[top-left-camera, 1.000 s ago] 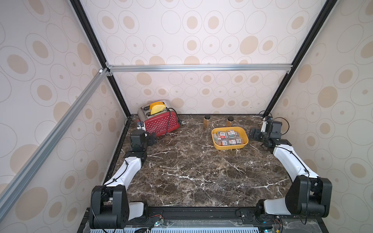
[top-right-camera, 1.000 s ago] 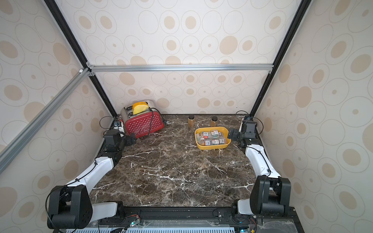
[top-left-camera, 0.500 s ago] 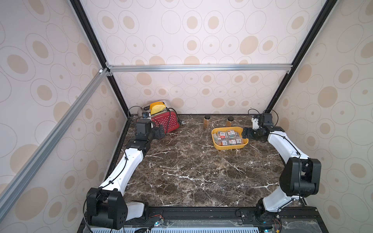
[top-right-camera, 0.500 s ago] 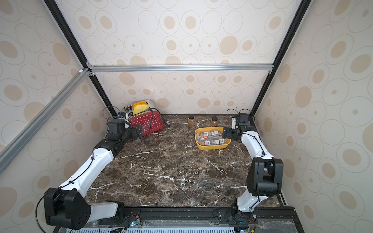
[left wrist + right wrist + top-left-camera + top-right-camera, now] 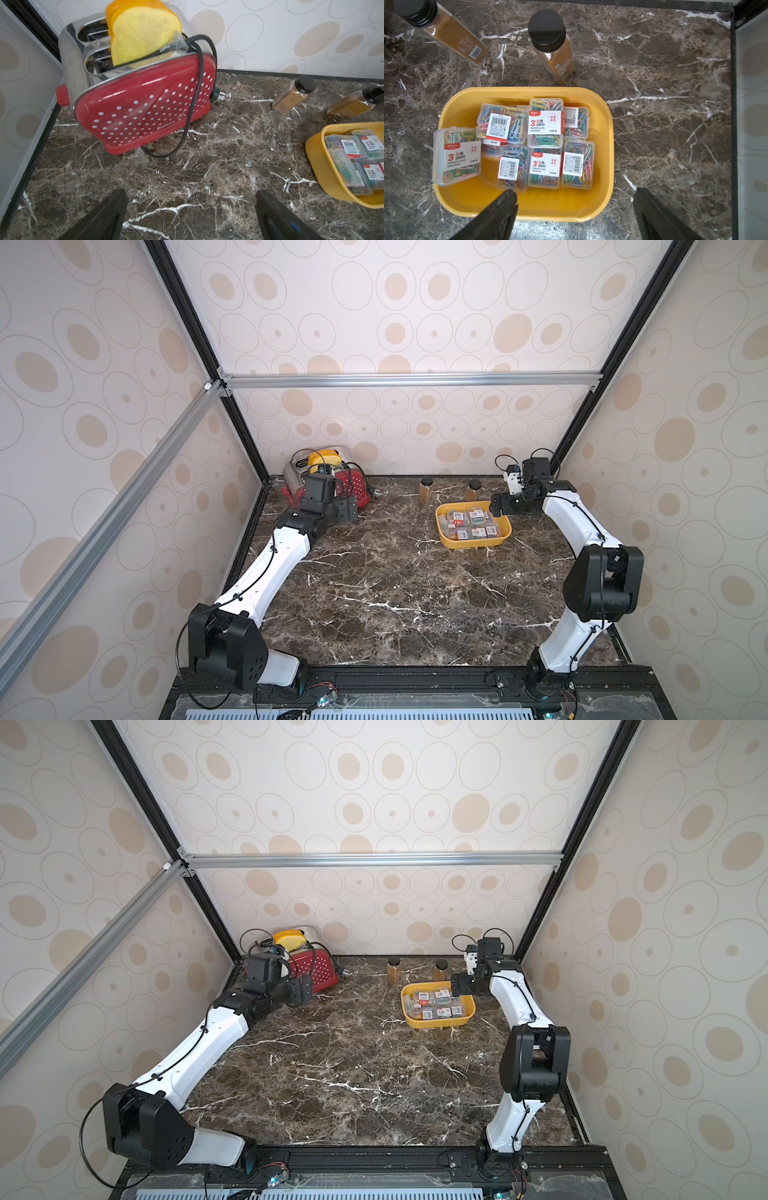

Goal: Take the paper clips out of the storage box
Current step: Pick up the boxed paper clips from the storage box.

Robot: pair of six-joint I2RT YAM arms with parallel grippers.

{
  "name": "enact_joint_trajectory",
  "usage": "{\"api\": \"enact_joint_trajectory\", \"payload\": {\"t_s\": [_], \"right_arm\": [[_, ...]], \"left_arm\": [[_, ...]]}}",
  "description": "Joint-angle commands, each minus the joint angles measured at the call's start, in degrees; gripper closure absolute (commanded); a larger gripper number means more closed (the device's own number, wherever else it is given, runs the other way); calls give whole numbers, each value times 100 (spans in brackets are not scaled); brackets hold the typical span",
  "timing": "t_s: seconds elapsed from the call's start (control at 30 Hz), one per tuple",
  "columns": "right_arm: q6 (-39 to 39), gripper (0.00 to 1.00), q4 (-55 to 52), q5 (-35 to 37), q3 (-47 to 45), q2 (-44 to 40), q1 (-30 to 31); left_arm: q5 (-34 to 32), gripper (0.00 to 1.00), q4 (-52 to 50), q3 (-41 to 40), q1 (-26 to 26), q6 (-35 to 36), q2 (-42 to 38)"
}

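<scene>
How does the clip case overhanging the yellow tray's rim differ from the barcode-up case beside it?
The clear plastic case on the rim leans over the yellow plastic tray's wall; the barcode-up clear case lies inside, atop another case. The rim case shows its red-banded front label; the other, its barcode. Both hold multicoloured clips.

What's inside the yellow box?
The yellow box holds clear cases of colourful paper clips, some stacked. One case leans on its rim. Cases underneath are partly covered, so I cannot count them.
</scene>
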Motion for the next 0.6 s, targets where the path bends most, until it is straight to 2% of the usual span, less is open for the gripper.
{"api": "enact_joint_trajectory", "payload": {"t_s": [0.0, 0.37, 0.57], "right_arm": [[-187, 7, -364, -87, 226, 178, 70], [-132, 7, -199, -220, 778, 748, 103], [-186, 8, -236, 16, 1078, 963, 149]], "left_arm": [[62, 1, -469, 363, -20, 63, 159], [553, 1, -575, 419, -32, 357, 183], [635, 1, -551, 263, -27, 279, 105]]}}
